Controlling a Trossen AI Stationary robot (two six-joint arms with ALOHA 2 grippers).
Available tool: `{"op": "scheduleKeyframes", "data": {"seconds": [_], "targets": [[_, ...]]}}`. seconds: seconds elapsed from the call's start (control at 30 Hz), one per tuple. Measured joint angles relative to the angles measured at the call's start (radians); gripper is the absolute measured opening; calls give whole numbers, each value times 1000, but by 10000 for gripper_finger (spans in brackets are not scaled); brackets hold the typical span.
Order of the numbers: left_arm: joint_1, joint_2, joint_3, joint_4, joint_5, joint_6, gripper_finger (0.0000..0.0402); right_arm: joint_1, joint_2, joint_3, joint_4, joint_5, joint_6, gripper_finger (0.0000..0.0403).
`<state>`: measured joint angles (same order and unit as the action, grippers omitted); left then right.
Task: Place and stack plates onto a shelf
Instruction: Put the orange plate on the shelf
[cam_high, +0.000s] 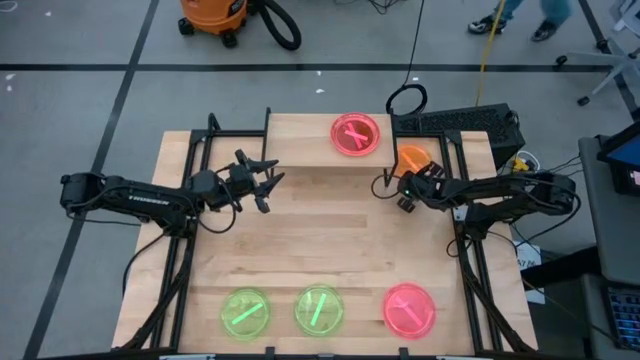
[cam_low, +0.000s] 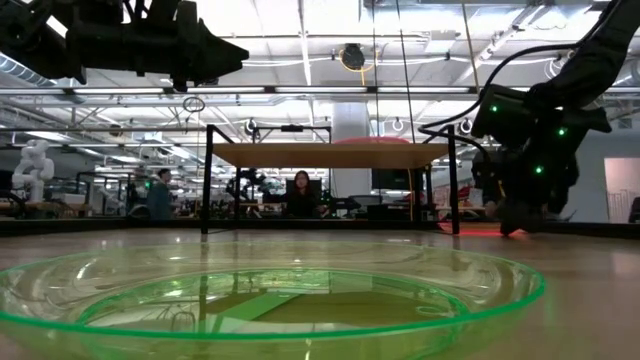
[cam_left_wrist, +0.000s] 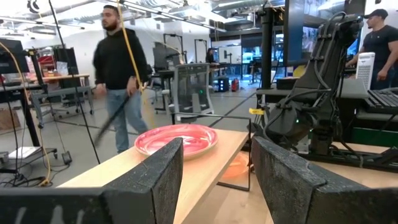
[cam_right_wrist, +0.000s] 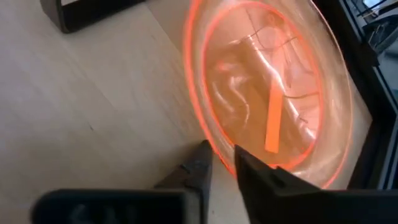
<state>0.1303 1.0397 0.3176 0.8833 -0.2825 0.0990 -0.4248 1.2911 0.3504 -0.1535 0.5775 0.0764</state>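
The shelf (cam_high: 325, 140) stands at the table's far edge, and a pink plate (cam_high: 356, 133) rests flat on its right half. An orange plate (cam_high: 412, 157) lies on the table just right of the shelf. My right gripper (cam_high: 396, 188) is low at this plate's near edge, shut on its rim. My left gripper (cam_high: 268, 183) hovers open in the air left of the table's middle, pointing toward the shelf (cam_left_wrist: 205, 155). Two green plates (cam_high: 245, 312) (cam_high: 319, 309) and a second pink plate (cam_high: 409, 308) lie along the near edge. My right gripper (cam_right_wrist: 222, 155) has the orange plate's rim (cam_right_wrist: 208, 134) between its two fingers, one finger (cam_right_wrist: 267, 180) over the plate's inside and the other (cam_right_wrist: 193, 171) outside it. The fingers slant down from the table's near-right side. The plate lies on the tabletop.
Black frame rails run along both sides of the table, one (cam_high: 460, 230) close beside the right arm. A dark keyboard-like box (cam_high: 460, 122) sits behind the orange plate. The shelf's left half (cam_high: 295, 135) is bare. People move in the room beyond the table.
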Motion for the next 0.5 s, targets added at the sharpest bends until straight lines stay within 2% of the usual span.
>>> {"op": "scheduleKeyframes", "data": {"seconds": [0.1,0.3,0.5], "targets": [[0,0,0,0,0,-1,198,0,-10,0,-3,-1,-3,9],[0,0,0,0,0,-3,198,-1,-91,-1,-18,0,57,1],[0,0,0,0,0,-1,198,17,-240,25,-16,17,99,0]]}}
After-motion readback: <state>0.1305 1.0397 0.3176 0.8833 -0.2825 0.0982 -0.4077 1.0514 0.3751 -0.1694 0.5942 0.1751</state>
